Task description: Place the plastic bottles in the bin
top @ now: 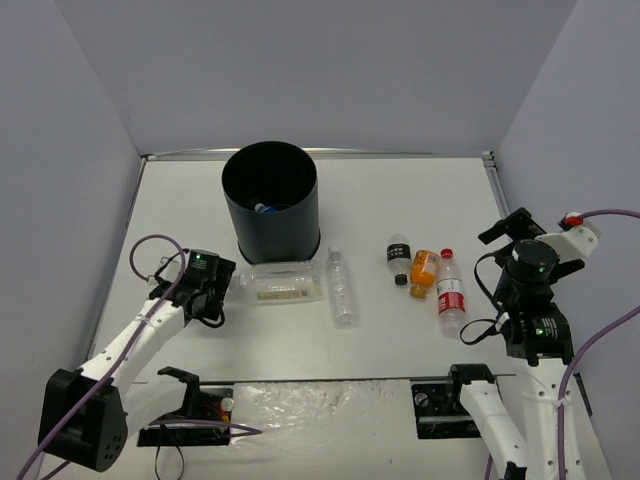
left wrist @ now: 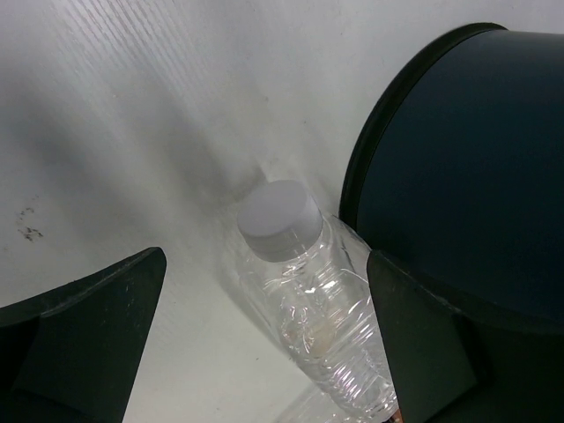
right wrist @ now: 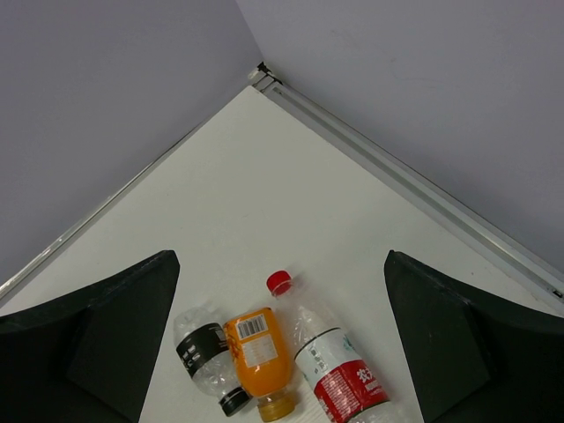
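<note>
The black bin (top: 270,215) stands at the back of the table; its dark wall (left wrist: 458,176) fills the right of the left wrist view. A fat clear bottle (top: 283,282) lies in front of it. Its white cap (left wrist: 280,218) and neck sit between the fingers of my open left gripper (left wrist: 264,254), close to the right finger (left wrist: 423,344). A slim clear bottle (top: 342,285) lies just right of it. My right gripper (right wrist: 280,256) hangs open to the right of the black-labelled bottle (right wrist: 204,357), the orange bottle (right wrist: 260,357) and the red-capped bottle (right wrist: 339,374), holding nothing.
Something blue (top: 262,208) shows inside the bin. Grey walls close off the table at the back and both sides, with a metal strip (right wrist: 414,189) along the table edge. My left gripper (top: 225,292) is low at the left, my right gripper (top: 495,270) raised at the right.
</note>
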Controlling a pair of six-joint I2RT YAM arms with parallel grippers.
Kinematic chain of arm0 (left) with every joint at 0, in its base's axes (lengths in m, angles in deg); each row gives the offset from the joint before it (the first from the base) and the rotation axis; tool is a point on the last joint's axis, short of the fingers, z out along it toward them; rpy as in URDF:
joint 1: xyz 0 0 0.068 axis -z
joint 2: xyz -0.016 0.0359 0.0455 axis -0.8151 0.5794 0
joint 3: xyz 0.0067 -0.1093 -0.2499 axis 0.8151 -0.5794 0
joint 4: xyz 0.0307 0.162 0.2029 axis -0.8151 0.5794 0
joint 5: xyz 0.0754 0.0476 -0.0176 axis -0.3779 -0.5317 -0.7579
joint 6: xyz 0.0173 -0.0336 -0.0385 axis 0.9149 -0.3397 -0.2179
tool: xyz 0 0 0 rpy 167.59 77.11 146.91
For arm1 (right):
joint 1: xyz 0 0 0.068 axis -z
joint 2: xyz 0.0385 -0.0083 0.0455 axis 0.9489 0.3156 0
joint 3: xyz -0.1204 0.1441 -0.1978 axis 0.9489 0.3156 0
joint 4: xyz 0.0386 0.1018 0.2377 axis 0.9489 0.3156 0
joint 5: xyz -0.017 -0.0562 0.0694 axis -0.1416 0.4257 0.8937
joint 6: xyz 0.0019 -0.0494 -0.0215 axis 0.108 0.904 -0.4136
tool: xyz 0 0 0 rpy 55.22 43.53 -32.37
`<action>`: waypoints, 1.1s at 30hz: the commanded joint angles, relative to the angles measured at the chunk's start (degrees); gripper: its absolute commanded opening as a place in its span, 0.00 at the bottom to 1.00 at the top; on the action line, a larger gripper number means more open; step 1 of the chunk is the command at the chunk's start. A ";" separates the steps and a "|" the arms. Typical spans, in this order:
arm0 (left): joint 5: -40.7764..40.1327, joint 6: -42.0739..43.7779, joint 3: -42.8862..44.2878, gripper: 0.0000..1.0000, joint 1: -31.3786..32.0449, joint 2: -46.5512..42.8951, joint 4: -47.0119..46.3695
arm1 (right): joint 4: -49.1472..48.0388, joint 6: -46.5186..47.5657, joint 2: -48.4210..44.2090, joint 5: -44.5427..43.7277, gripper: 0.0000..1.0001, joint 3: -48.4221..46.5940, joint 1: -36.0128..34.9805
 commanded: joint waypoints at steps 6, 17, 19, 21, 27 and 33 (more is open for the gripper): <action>-8.37 -12.11 3.12 0.97 4.69 5.38 -2.64 | -3.25 -0.68 0.02 -3.73 1.00 -0.07 -0.04; -7.51 -17.63 3.12 0.87 6.33 16.87 -11.97 | -3.42 -0.72 0.23 -3.78 1.00 0.11 -0.04; -7.21 -18.00 2.59 0.75 6.30 17.49 -13.76 | -3.43 -0.80 0.33 -3.77 1.00 0.11 -0.04; -7.07 -18.07 2.78 0.65 6.32 17.71 -13.53 | -3.43 -0.85 0.33 -3.77 1.00 0.11 -0.04; -7.48 -18.07 2.76 0.36 6.45 16.52 -12.64 | -3.50 -0.89 0.25 -3.85 1.00 0.19 -0.04; -6.89 -14.42 3.18 0.00 6.45 11.52 -10.47 | -3.43 -0.70 -0.40 -3.85 1.00 0.28 -0.04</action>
